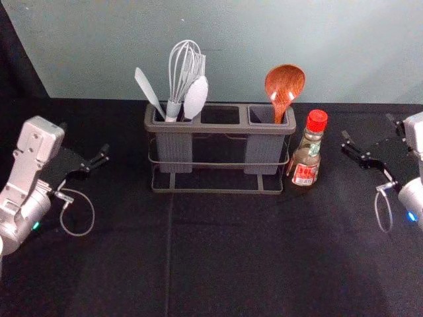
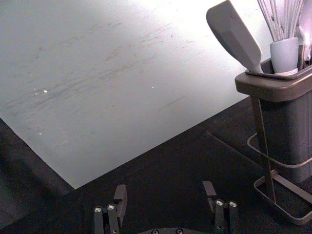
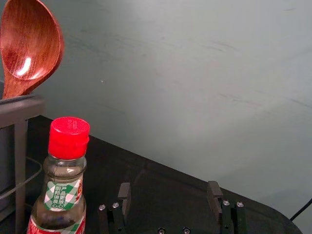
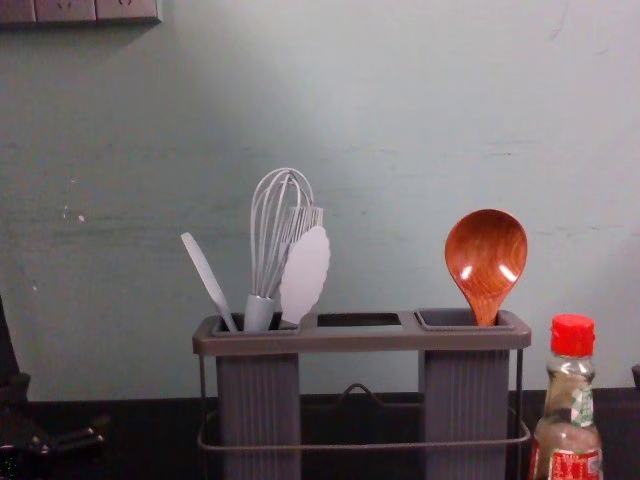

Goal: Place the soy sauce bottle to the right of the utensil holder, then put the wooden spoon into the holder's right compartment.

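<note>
- And here we are, the wooden spoon (image 4: pixel 486 262) is standing in the right compartment (image 4: pixel 465 400) of the utensil holder (image 4: pixel 360 343), bowl up and handle running down inside!
- Just beside the holder's right end, the soy sauce bottle (image 1: pixel 307 158) is standing upright, its red cap (image 4: pixel 573 335) rising about level with the rim in the chest view.
- Over on the left, the left gripper (image 1: pixel 84 137) is hanging well apart from the holder, its jaws spreading wide around nothing.
- Across on the right, the right gripper (image 1: pixel 367 127) is hovering to the right of the bottle, apart from it, and its jaws are gaping too, pinching nothing.
- In the left compartment (image 4: pixel 258 400), a whisk (image 4: pixel 259 313) is sharing space with a pale flat-bladed utensil (image 4: pixel 207 278), leaning out to the left, and a pale oval-headed utensil (image 4: pixel 305 275) at the whisk's right.
- Beneath it all, a black cloth (image 1: pixel 225 251) is covering the table, and a pale wall (image 1: pixel 231 46) is rising behind.
</note>
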